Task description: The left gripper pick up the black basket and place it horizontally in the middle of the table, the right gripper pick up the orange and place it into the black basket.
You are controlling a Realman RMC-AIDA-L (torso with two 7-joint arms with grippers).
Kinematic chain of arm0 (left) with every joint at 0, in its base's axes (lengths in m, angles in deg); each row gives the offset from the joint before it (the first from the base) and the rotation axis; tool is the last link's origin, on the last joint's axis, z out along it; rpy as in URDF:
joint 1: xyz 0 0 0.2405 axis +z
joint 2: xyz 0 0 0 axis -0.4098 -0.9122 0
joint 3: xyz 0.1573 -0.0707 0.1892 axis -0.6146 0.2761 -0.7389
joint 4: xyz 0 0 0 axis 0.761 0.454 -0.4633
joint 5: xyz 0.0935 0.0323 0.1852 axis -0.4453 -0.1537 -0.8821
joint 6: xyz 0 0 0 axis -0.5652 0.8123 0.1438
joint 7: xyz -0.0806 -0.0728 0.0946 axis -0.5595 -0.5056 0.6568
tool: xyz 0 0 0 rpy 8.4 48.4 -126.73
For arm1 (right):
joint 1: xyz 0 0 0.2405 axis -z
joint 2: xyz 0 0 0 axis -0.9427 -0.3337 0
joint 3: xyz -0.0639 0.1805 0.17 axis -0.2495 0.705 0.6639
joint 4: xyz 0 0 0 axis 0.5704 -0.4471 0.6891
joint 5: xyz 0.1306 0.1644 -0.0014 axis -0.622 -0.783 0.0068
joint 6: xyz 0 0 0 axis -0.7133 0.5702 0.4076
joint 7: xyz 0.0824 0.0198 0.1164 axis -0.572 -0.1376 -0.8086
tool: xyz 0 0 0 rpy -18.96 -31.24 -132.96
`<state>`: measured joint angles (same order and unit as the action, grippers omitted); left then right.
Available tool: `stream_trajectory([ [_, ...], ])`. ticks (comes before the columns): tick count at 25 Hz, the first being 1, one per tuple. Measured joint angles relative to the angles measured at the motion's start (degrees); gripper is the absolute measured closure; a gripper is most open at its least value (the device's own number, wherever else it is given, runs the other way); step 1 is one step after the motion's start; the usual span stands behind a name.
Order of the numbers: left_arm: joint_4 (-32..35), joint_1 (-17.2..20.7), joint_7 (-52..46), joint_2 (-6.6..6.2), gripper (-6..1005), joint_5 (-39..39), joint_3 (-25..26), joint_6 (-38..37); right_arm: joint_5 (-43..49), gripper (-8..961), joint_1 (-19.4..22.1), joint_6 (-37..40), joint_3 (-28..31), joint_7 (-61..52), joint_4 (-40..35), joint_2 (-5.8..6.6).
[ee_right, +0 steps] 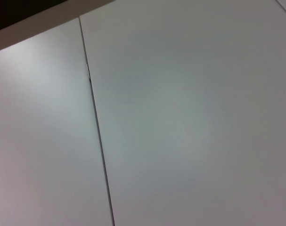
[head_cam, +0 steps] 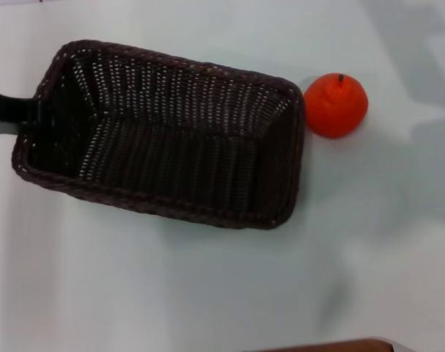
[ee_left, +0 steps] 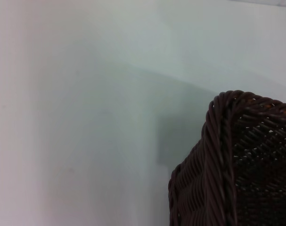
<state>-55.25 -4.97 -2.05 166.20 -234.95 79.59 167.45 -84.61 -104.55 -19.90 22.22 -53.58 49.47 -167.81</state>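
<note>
At the far left of the head view a dark flat finger of the left gripper (head_cam: 9,108) reached in from the frame edge and met the left short end of the black basket (head_cam: 163,136); whether it pinched the rim or merely lay against it could not be told. The basket itself was a large rectangle of dark brown-black wicker with rounded corners, a braided rim and sloping sides, its open weave letting pale specks show through the walls and ribbed floor. It sat on the table (head_cam: 207,293) slightly askew, its long axis running left to right with the right end a little nearer the robot. The left wrist view showed only one rounded corner of the basket (ee_left: 218,155), its thick twisted rim strands over bare table surface. Just beside the basket's right end, by its far corner and very close to the rim, stood the orange (head_cam: 336,105), small, round, bright, with a raised bump and a tiny dark stem on top. The right wrist view held pale panels crossed by a thin seam (ee_right: 98,136).
</note>
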Motion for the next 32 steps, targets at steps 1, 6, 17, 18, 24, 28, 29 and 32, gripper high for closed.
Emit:
stream_trajectory([
  [1, 0.0, 0.34, -0.23, 0.0, 843, -0.11, 0.38, -0.15, 0.0, 25, -0.1, 0.32, 0.0, 0.01, -0.22, 0.02],
  [6, -1.62, 2.89, -0.61, 0.07, 851, 0.33, 3.52, -0.3, 0.01, 25, -0.25, 0.74, -0.03, 0.02, -0.69, 0.04],
  [17, -2.93, 7.13, -0.95, 0.17, 858, 4.47, 2.53, 1.52, 0.0, 26, -0.4, 0.63, -1.32, -0.34, -0.75, -0.09],
  [18, -2.97, 7.22, -0.95, 0.17, 859, 4.88, 2.52, 1.78, 0.0, 26, -0.42, 0.7, -1.44, -0.35, -0.75, -0.09],
  [24, -2.49, 8.38, -1.03, 0.17, 811, 8.14, 3.05, 2.37, 0.0, 27, -0.63, 0.67, -1.58, -0.49, -0.84, -0.04],
  [28, -3.28, 9.63, -1.08, 0.16, 698, 9.38, 3.24, 1.61, 0.0, 28, -0.72, 0.77, -1.71, -0.5, -0.84, -0.06],
  [29, -3.47, 9.83, -1.08, 0.12, 661, 9.46, 3.28, 1.47, 0.0, 28, -0.74, 0.67, -1.74, -0.5, -0.84, -0.07],
  [32, -3.67, 10.09, -1.08, -0.1, 549, 9.25, 3.47, 1.25, 0.0, 29, -0.72, -0.26, -1.86, -0.84, -0.84, -0.09],
])
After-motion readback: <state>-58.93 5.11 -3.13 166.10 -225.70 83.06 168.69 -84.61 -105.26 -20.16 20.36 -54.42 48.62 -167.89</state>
